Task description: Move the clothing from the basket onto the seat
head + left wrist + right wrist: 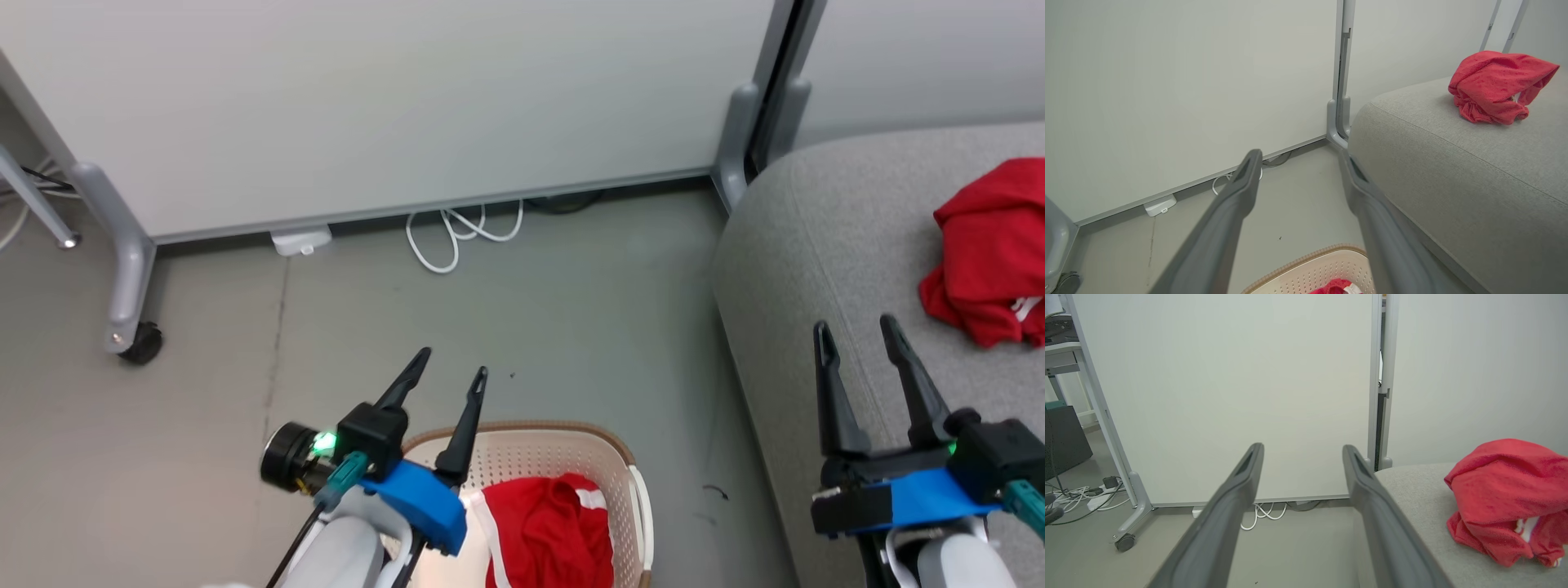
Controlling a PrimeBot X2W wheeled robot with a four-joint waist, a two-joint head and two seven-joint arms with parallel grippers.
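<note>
The left hand (454, 362), with its two long dark fingers, was open wide and held nothing. It hung in the air above the far rim of the cream-white plastic basket with little holes and a brown band (563, 457). Inside the basket lay a soft red garment with white trim (547, 531) (only part of it could be seen). The basket stood on the grey floor (571, 310), just beside the big light-grey cloth sofa (816, 245). The right hand (855, 324) was open too, with nothing between its fingers, and it hung over the front part of the sofa. A crumpled red garment (992, 253) sat on top of the sofa, near the right hand but not touching it. Farther back, a looped white cable (449, 237) lay on the floor under a tall white board on wheels (408, 106).
</note>
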